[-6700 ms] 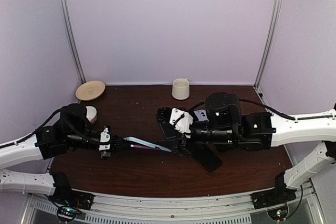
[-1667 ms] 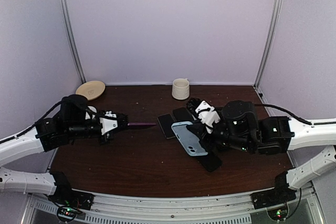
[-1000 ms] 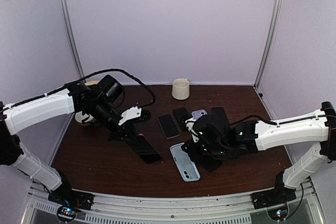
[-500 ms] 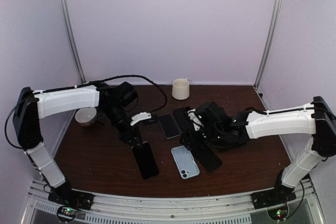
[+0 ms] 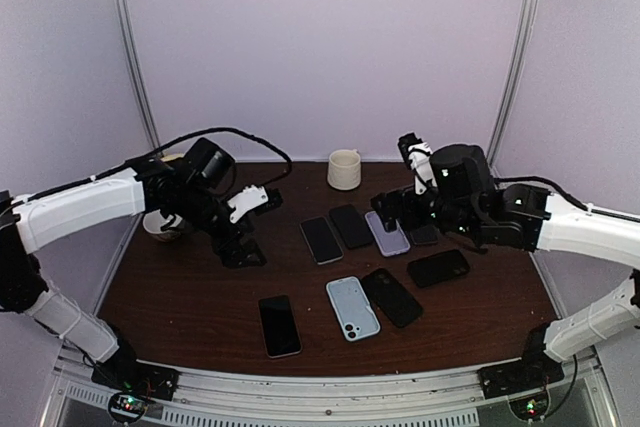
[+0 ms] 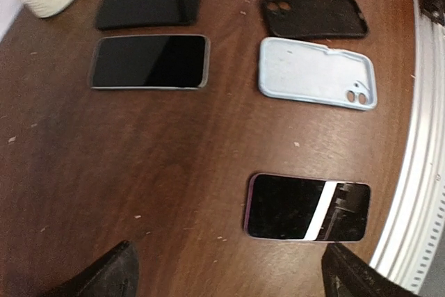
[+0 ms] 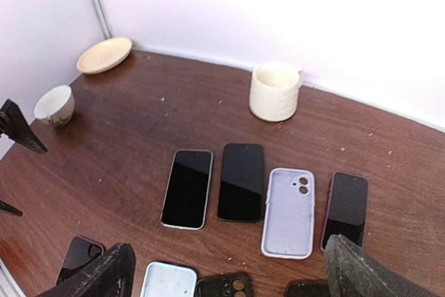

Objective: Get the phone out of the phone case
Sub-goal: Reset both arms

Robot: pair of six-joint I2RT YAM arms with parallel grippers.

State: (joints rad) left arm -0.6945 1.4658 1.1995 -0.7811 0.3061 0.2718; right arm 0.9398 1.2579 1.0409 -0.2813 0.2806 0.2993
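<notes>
Our left end effector (image 6: 226, 273) stands open and empty above the surface (image 6: 139, 193), and our right end effector (image 7: 229, 273) is open and empty too. Just ahead of the left one the phone (image 6: 308, 206) lies bare. Further ahead lies the light blue phone case (image 6: 318, 72), apart from it. We judge the task done. One danger is left: the phone is near the metal rail (image 6: 417, 172), so a low sweep of the arm could push it off. We can read no brand or writing.
</notes>
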